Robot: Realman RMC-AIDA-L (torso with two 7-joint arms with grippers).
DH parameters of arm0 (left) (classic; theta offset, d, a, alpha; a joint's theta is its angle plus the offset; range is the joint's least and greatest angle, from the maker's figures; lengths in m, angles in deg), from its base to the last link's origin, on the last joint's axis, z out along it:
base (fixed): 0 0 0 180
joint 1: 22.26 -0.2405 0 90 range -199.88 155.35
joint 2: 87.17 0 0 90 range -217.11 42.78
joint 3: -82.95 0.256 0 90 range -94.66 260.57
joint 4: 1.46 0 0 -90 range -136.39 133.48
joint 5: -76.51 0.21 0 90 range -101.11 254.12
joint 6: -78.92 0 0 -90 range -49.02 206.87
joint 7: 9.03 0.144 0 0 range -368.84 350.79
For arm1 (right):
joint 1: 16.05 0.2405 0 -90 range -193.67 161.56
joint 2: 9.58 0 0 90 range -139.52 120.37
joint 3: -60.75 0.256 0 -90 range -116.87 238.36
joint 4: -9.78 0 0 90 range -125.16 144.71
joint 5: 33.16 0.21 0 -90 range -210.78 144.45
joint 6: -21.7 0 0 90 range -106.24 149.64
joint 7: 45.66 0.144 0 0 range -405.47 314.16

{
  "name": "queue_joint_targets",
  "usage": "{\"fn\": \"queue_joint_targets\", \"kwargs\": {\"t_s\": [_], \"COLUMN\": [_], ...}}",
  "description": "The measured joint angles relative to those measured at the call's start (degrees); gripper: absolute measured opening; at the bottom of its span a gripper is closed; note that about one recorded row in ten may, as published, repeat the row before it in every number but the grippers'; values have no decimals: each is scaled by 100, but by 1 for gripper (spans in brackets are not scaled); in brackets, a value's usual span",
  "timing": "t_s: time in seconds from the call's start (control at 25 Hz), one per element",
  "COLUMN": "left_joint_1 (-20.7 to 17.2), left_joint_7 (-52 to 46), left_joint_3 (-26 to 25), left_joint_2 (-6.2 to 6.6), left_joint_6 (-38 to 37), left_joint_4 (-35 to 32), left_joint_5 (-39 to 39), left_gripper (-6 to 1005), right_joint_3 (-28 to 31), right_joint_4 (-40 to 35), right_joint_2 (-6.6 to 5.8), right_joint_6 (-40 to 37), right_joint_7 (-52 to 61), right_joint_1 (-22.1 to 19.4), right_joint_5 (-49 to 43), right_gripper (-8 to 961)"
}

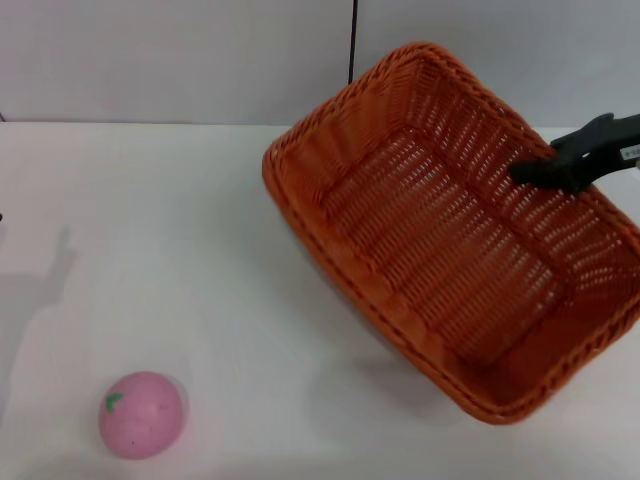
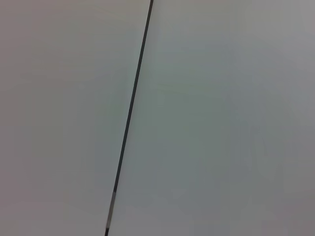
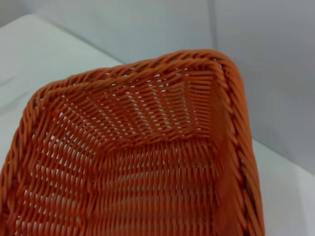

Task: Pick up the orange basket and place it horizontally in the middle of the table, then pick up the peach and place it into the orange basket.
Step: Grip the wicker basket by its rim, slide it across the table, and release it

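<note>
The orange basket (image 1: 430,260) hangs tilted over the right half of the white table (image 1: 150,250), its opening turned toward me and a shadow beneath its near corner. My right gripper (image 1: 545,168) comes in from the right edge and is shut on the basket's far right rim, one black finger inside the wall. The right wrist view looks down into the woven inside of the basket (image 3: 147,162). The pink peach (image 1: 143,414) lies on the table at the near left, far from the basket. My left gripper is out of view; its wrist view shows only wall.
A pale wall with a dark vertical seam (image 1: 353,40) stands behind the table. An arm's shadow falls on the table's left side (image 1: 45,290). The left wrist view shows the wall seam (image 2: 130,113) only.
</note>
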Motion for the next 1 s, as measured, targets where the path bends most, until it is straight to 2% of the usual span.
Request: {"fn": "queue_joint_targets", "kwargs": {"t_s": [0.16, 0.36, 0.52, 0.68, 0.84, 0.96, 1.0], "left_joint_1": [-93, -148, -173, -197, -287, -324, -340], "left_joint_7": [0, 0, 0, 2, 59, 59, 57], "left_joint_3": [16, 141, 387, 473, 563, 566, 567], "left_joint_2": [-12, -22, -29, -33, -36, -36, -36], "left_joint_6": [22, 27, 27, 32, 34, 34, 34], "left_joint_4": [1, 34, 45, 72, 181, 188, 188], "left_joint_5": [6, 9, 8, 6, -4, -20, -27], "left_gripper": [809, 809, 809, 809, 809, 809, 809], "right_joint_3": [47, 64, 39, 26, -24, -272, -555], "right_joint_4": [-218, -263, 126, 462, 841, 1033, 1182], "right_joint_2": [-123, -274, -379, -388, -326, -265, -227], "right_joint_6": [-473, -618, -579, -470, -251, -61, 114], "right_joint_7": [-633, -1456, -2128, -2396, -2775, -2959, -3032], "right_joint_1": [157, 369, 726, 960, 1214, 1341, 1413], "right_joint_5": [13, 182, 210, 206, 197, 188, 181], "right_gripper": [139, 139, 143, 154, 165, 173, 176]}}
